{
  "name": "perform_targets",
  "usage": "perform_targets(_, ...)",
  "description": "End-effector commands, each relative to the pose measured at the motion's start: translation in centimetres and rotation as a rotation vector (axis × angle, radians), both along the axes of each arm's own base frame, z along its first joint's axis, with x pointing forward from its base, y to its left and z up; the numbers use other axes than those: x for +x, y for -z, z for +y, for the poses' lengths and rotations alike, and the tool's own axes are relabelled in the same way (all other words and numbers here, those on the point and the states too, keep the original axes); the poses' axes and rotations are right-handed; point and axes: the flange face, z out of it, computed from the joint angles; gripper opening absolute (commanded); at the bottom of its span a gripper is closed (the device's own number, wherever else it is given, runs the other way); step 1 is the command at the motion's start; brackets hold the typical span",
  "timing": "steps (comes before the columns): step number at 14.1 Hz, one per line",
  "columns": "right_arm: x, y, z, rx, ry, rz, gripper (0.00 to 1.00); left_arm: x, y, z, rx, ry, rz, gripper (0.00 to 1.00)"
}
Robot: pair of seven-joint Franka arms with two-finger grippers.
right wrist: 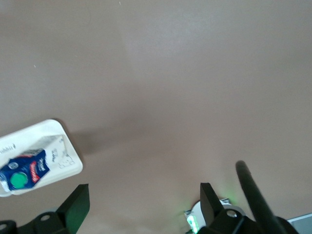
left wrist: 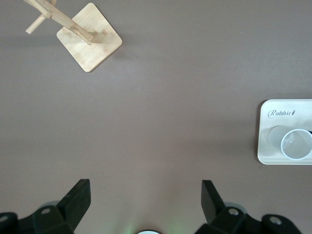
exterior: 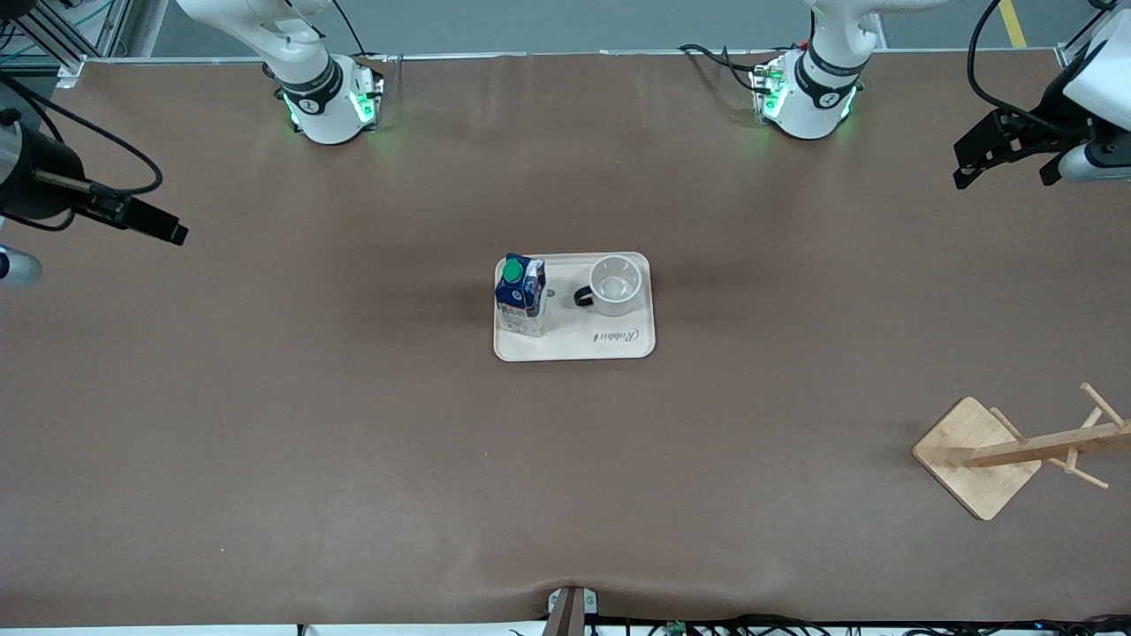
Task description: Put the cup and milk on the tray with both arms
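The milk and the cup are standing upright on the tray at frame centre, apart. The left gripper, upper right, and right gripper, left edge, are hanging over bare worktop, jaws apart and empty. Judging the placing done, both arms should be parking clear, well away from the tray.

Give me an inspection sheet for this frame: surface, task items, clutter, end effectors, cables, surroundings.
Surface: brown table, smooth.
Task items: tray at mid-table; milk upright on it toward the right arm's end; cup upright beside it, handle toward the milk.
Clutter: wooden rack standing upright near the left arm's end, nearer the front camera than the tray.
End effectors: left end effector open, over bare table at its end; right end effector open, over its end. The left arm waits; the right arm is moving.
Cables: black cables hang by the left arm.
Surroundings: grey floor beyond the table.
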Motion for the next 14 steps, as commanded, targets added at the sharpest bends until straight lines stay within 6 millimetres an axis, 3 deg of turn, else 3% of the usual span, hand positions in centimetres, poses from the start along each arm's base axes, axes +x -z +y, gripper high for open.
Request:
perform_targets(1,-4.1,0.3,-5.0,0.025,-0.11,0.002,1.0,-0.4,-1.1,-0.2,-0.019,0.017,-0.011,1.0)
perform_targets(3,-5.5,0.4,-7.9,0.071,-0.301,-0.004,1.0,-0.4,-1.1,-0.4,-0.019,0.018,-0.011,1.0)
perform_targets(4,-5.7,0.3,-8.4,0.087,-0.378,-0.01,1.0,-0.4,-1.2,-0.3,-0.019,0.017,-0.013,1.0)
perform_targets(8,-5.8,-0.5,-9.9,0.085,-0.373,-0.033,1.0,-0.5,-1.7,-0.2,-0.021,0.016,-0.022,1.0)
perform_targets(14,-6.4,-1.0,-8.5,0.092,-0.281,-0.032,1.0,-0.7,-2.1,0.1,-0.021,0.008,-0.02,1.0)
